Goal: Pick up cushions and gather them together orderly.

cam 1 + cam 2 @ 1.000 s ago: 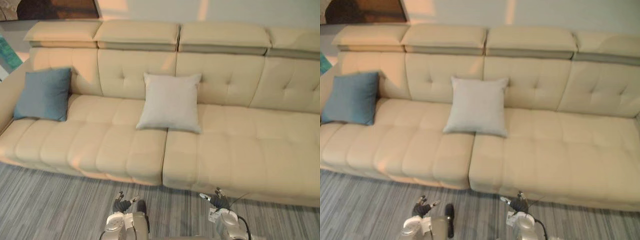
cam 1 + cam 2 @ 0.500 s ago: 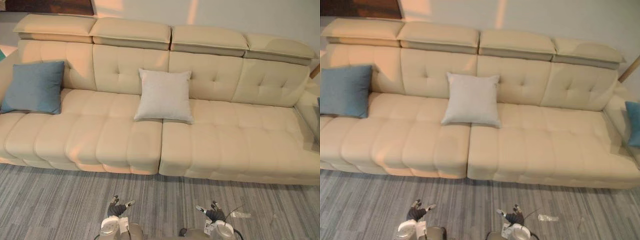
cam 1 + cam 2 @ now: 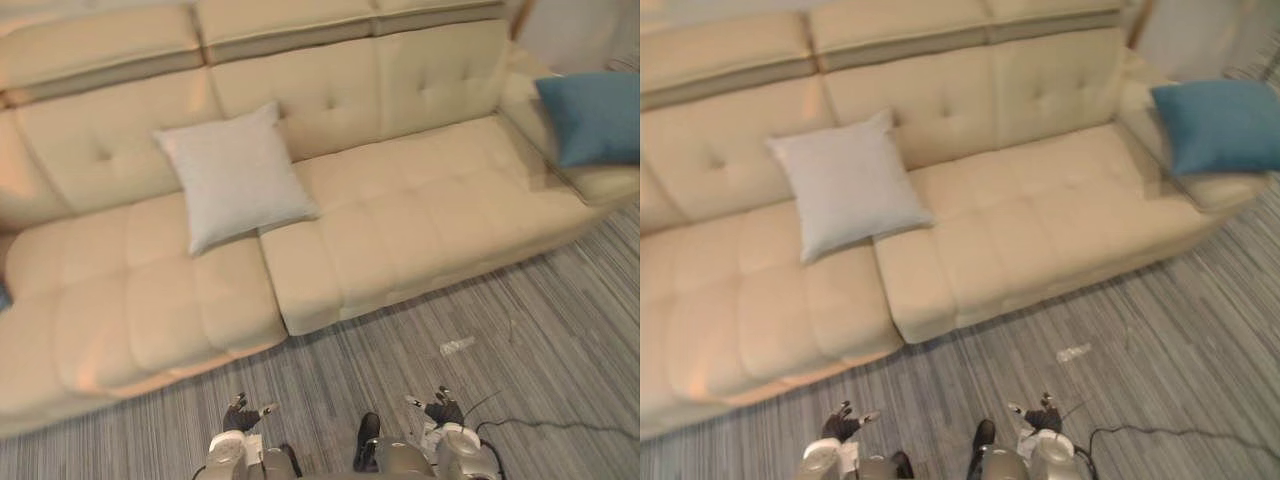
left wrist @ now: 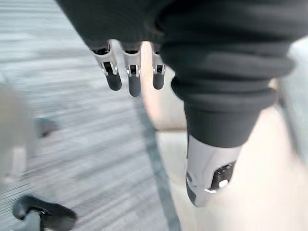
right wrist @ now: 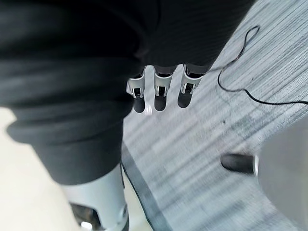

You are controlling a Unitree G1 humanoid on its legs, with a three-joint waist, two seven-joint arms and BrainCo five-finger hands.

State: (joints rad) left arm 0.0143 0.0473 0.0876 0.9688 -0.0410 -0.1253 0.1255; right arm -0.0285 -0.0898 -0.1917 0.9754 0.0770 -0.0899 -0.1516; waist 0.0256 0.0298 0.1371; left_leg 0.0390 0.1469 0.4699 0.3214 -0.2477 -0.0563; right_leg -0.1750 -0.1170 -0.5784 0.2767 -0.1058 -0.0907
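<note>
A light grey cushion leans against the backrest near the middle of the long beige sofa. A blue cushion rests on the sofa's right armrest end. Both hands hang low above the carpet, well short of the sofa: my left hand and my right hand. In the left wrist view the left hand's fingers hang relaxed and hold nothing. The right hand's fingers are likewise relaxed and empty in the right wrist view.
Grey striped carpet lies in front of the sofa. A small pale scrap lies on the carpet near the sofa's front edge.
The camera has swung to the right: the blue cushion at the sofa's left end has left the picture and the one at the right end has come in. Both hands stay low and empty.
</note>
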